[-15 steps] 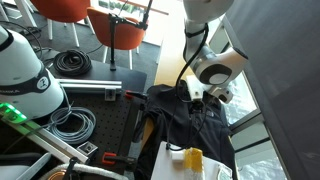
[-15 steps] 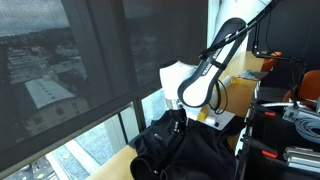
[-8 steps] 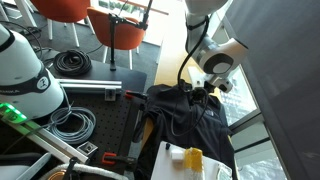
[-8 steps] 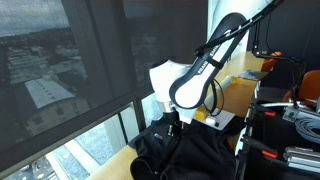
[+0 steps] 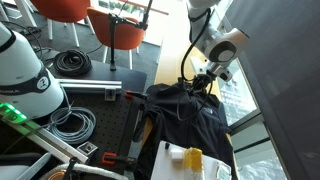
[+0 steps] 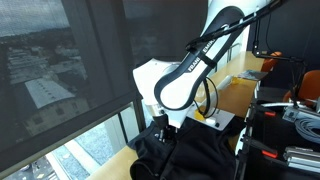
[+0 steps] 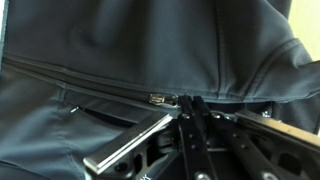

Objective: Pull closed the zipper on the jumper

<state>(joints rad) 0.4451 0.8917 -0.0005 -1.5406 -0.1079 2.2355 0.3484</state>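
Since a second ago the gripper (image 5: 203,84) has slid along the jumper (image 5: 195,120) toward the top of that exterior view, and toward the left in the other one (image 6: 160,126), dragging the arm over with it.

In the wrist view the gripper (image 7: 188,100) comes up from the bottom edge. Its jaws are drawn together right at the zipper (image 7: 80,78), apparently pinching the tab of the pull (image 7: 157,98). The metal slider shows just left of the tips, and the grip itself is partly hidden.

The zipper runs as a closed seam from the left edge down to the slider. The black jumper (image 7: 150,40) fills the rest of that frame.

In both exterior views the jumper (image 6: 195,155) lies bunched on the table edge beside the window. In an exterior view a yellow object (image 5: 193,157) sits near the bottom edge. Coiled cables (image 5: 72,62) and orange chairs (image 5: 120,25) lie toward the upper left, well apart from the jumper.
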